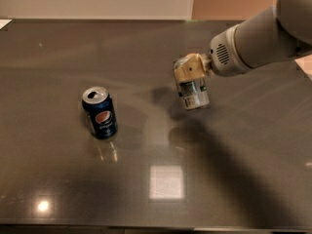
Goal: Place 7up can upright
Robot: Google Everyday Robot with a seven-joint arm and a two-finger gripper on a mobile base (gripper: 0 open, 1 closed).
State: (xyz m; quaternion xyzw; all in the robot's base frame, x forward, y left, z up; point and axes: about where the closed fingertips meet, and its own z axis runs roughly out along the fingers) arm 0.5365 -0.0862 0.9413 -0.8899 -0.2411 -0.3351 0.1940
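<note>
The 7up can (194, 94) is a silver-white can with green lettering, right of the table's centre, nearly upright and tilted a little. My gripper (187, 72) comes in from the right and is shut on the can's upper part with its tan fingers (191, 68). The can's lower end is close to the dark table (156, 179); I cannot tell if it touches. A shadow lies just below and left of it.
A dark blue Pepsi can (100, 112) stands upright to the left of centre. My grey arm (258, 38) reaches in from the upper right. The table's far edge meets a light wall at the top.
</note>
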